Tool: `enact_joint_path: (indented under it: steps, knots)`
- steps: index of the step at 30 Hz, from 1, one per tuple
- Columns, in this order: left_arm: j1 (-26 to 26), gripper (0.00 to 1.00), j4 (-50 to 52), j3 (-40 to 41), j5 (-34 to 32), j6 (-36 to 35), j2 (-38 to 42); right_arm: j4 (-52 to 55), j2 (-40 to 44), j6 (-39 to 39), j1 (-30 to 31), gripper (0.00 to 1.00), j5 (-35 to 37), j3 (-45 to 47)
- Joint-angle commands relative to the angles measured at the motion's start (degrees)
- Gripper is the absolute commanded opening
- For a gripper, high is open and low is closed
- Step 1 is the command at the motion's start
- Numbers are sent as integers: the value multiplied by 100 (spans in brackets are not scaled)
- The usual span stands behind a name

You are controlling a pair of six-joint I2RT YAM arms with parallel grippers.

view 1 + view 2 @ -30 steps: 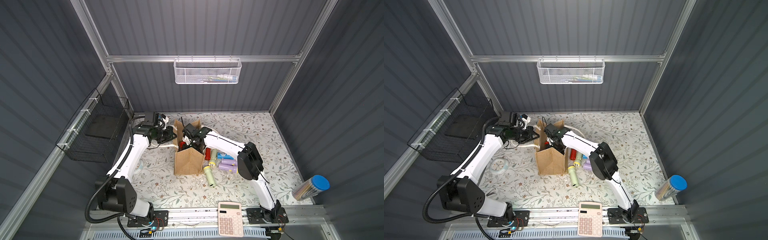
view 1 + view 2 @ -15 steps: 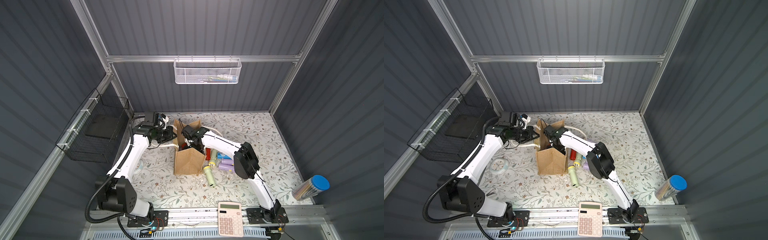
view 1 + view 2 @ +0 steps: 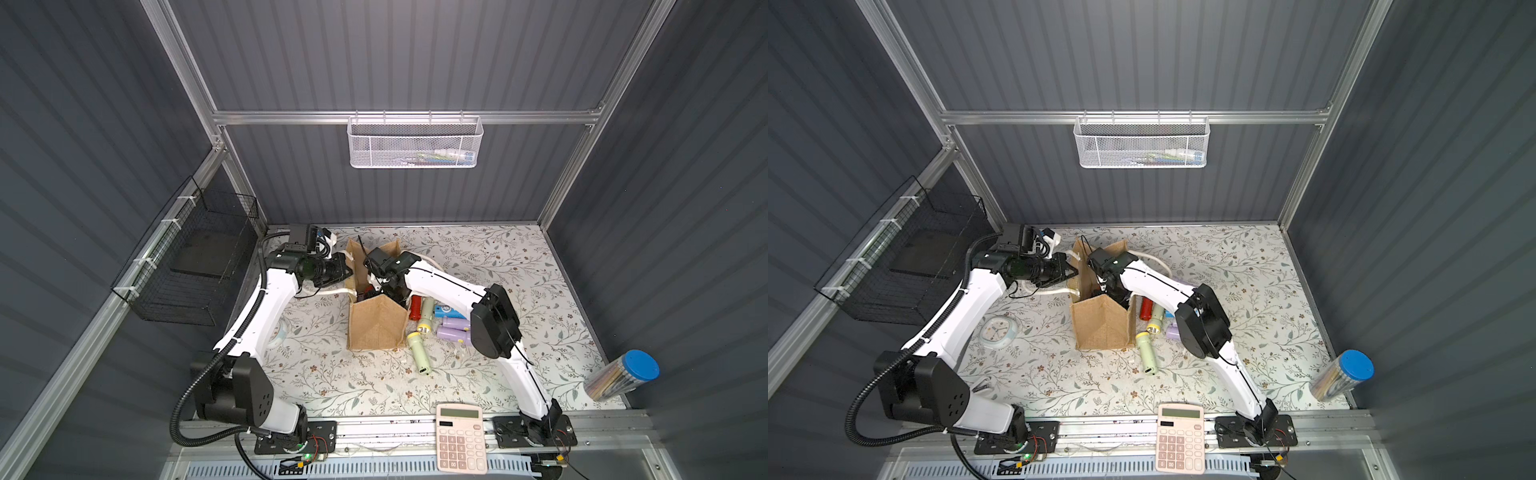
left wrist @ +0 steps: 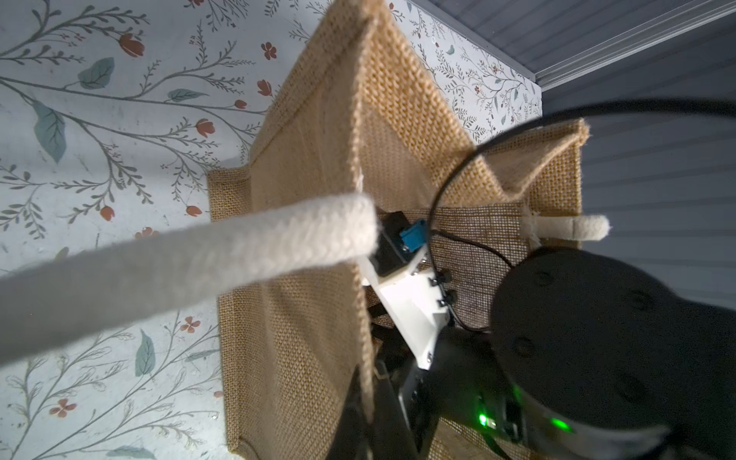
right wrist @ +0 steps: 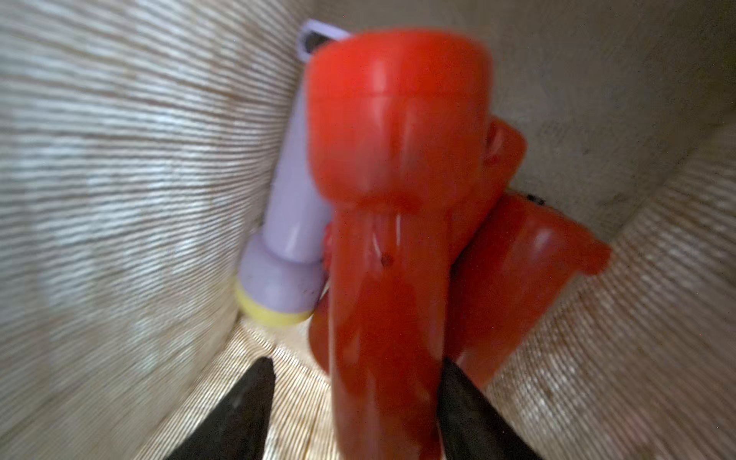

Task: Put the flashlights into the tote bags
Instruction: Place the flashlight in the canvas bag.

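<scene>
- Right arm: its wrist sits a touch further over the mouth of the tote bag than a second ago. Left arm, bag and loose flashlights lie as before.
- Both top views: the bag stands upright mid-table, mouth open. Left jaws are at its left rim. Right jaws are down inside, hidden by the wrist.
- On the table just right of the bag: red flashlight, two pale green flashlights, blue flashlight and two lilac flashlights. The lilac pair is partly hidden by the right arm's elbow.
- White mesh basket on the back wall holds a few items too small to name. Black wire basket on the left wall holds something dark and flat.
- Left wrist view: left jaws are closed on the bag's jute rim. A white rope handle crosses in front.
- Right wrist view, inside the bag: right jaws are parted. A blurred red flashlight sits between them, against one finger with a clear gap to the other.
- A yellow-headed lilac flashlight leans on the wall. More red flashlights lie behind, count unclear.
</scene>
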State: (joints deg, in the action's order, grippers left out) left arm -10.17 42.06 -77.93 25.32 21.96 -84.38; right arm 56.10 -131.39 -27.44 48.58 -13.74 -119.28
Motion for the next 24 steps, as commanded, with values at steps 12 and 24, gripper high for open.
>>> enact_joint_path:
  steps: [12,24]
  knots:
    - [-8,0,364,-182,-599,-253,5,-530,1752,732,-77,67,33,555]
    - [-10,0,355,-217,-599,-236,-17,-1599,3848,1030,-133,71,934,2476]
